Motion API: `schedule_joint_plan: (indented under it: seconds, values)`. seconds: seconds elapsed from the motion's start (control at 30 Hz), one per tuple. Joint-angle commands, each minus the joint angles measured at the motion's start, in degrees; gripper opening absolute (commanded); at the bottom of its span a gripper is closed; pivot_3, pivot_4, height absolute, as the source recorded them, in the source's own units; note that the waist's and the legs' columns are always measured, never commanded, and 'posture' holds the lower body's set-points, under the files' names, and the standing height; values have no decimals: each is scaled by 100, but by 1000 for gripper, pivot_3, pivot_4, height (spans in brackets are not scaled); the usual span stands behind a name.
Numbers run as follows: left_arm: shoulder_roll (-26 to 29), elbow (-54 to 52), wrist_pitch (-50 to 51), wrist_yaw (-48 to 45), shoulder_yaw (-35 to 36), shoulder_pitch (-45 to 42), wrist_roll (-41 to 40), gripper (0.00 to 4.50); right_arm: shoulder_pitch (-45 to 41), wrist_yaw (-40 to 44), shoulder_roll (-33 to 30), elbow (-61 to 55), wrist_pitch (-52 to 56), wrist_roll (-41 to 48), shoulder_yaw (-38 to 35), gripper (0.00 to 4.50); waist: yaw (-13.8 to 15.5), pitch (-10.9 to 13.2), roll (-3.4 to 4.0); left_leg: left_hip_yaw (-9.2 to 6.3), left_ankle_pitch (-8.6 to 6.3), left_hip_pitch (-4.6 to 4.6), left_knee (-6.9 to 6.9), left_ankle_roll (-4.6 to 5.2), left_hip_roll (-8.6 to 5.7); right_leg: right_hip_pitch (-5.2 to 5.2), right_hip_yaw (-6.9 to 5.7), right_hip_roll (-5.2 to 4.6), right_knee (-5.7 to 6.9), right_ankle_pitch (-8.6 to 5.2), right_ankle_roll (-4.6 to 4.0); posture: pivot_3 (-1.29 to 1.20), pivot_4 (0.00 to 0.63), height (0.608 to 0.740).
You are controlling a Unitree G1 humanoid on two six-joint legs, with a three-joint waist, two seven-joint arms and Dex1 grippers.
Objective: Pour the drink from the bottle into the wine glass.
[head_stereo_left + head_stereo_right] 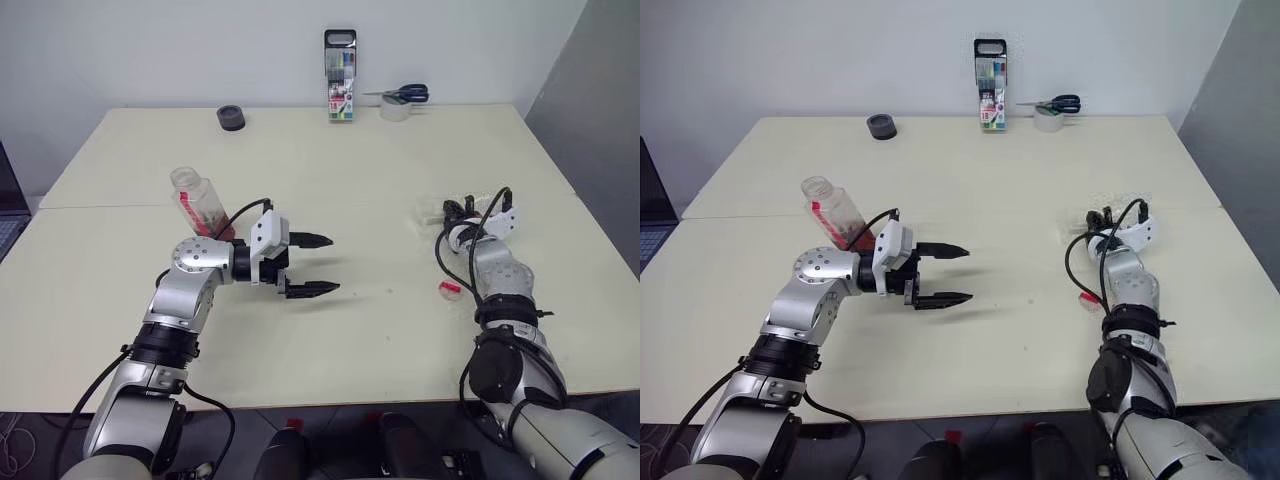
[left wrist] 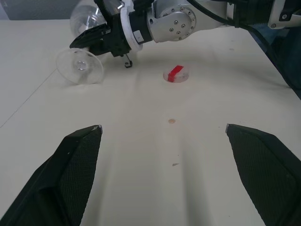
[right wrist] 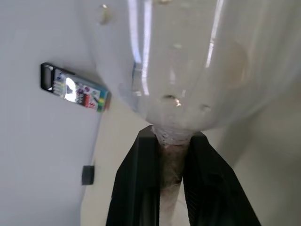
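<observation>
Left eye view, cream table [image 1: 330, 180], white wall [image 1: 150, 50]

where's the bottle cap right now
The small red-and-white bottle cap lies on the cream table, right side of the head views, just left of the right arm's wrist.

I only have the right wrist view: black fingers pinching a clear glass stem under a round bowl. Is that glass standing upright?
Observer: No. The clear stemmed wine glass is tipped on its side, low over the cream table, with the right gripper shut on its stem.
Operator: Where is the bottle I have to pour from?
Observer: The small clear plastic bottle with the red-and-white label stands, uncapped, just behind the left arm, across the table from the glass.
</observation>
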Motion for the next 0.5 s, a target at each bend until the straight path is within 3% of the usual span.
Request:
schedule_joint_plan:
  seconds: [0.03,0.17,0.27,0.5]
  values:
    - [75,-305,79,105,99,-22,-38,4500,490,254,-29,-741,-9,-759,890,280,2,0,1,-4,0,-2,0,0,0,0,-2,0,0,0,0,0,150,740]
    - [155,-489,236,284,172,192,-40,4500,1308,712,-243,-1587,-557,-2261,2580,279,-4,-4,7,-3,0,-2,-3,0,-2,-2,1,-1,-1,0,1,0,150,740]
    - [241,-712,349,406,201,436,-38,4500,1865,810,-330,-1703,-1040,-3141,3415,272,0,-15,8,-8,0,-1,-3,-1,-3,-1,-1,0,-3,-1,1,0,150,740]
    - [406,-1065,523,739,310,836,-52,4500,2555,867,-181,-1939,-1424,-4187,4327,269,39,-74,-31,-19,0,4,-1,-1,-1,8,-10,1,-4,-1,1,0,150,740]
